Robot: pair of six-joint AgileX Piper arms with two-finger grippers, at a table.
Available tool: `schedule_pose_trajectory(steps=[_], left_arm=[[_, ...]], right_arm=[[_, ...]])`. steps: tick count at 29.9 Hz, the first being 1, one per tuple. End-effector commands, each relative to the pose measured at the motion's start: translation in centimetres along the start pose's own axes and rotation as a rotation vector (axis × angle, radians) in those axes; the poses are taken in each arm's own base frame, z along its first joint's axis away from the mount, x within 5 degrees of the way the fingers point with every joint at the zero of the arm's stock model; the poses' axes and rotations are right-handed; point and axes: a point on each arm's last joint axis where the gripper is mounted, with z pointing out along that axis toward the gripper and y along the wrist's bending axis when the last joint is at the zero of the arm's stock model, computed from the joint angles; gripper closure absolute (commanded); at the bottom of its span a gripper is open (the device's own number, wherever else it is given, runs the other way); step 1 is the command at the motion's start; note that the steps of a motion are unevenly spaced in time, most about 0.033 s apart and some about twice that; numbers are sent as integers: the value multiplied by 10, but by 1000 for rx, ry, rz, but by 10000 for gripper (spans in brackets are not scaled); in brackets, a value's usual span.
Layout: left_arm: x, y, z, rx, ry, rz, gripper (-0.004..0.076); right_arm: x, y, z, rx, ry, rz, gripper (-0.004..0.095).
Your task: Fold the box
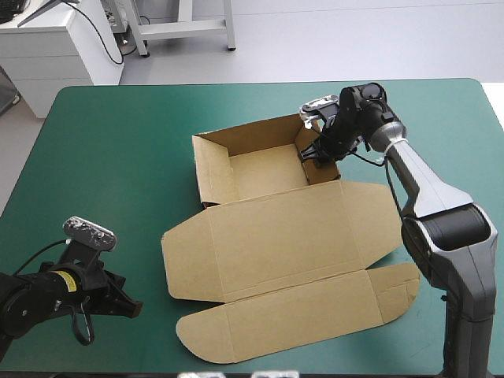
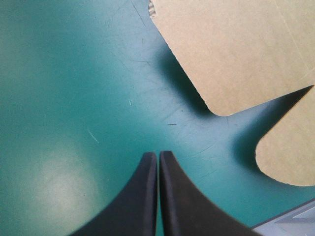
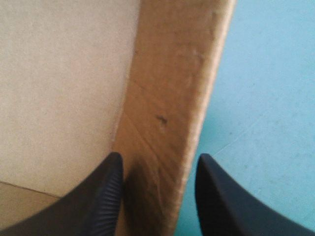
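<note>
Just one box [image 1: 276, 228], two end effectors [image 1: 132, 305] [image 1: 313, 154]

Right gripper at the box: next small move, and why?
Probably close the right gripper on the box wall. Its open fingers straddle that raised wall, one inside the tray, one over the teal-green cover; the left gripper sits shut, clear of the board.

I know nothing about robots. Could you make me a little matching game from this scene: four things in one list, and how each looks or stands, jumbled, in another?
Things:
1. left hand
2. right hand
3. box lid
4. table cover

States:
a. teal-green
b. fingers apart, astride the tray's raised wall
c. fingers shut, over bare cover
d. brown, lying flat

Pairs: 1-c, 2-b, 3-d, 4-a
</note>
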Motion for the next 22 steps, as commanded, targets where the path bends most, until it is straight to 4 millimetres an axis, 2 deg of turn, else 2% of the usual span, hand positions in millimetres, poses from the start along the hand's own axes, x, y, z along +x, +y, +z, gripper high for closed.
schedule_pose_trajectory(steps=[1, 3, 4, 10, 13, 17, 22], left_arm=[[-7, -1, -7, 6, -70, -13, 731], [-7, -1, -7, 6, -70, -13, 731], [-7, -1, -7, 6, -70, -13, 731], [-7, -1, -7, 7, -70, -15, 731], [-7, -1, -7, 7, -68, -15, 731], [-7, -1, -7, 7, -66, -15, 731], [-7, -1, -7, 0, -68, -13, 731]], right_arm=[[-8, 2, -39, 21, -122, -21, 777], [-8, 2, -40, 24, -122, -26, 901], [-8, 1, -40, 29, -121, -30, 925], [-8, -3, -41, 83, -116, -42, 929], [-7, -16, -47, 150, -114, -48, 929], [-5, -49, -72, 205, -150, 18, 929], [14, -115, -103, 289, -184, 162, 929]])
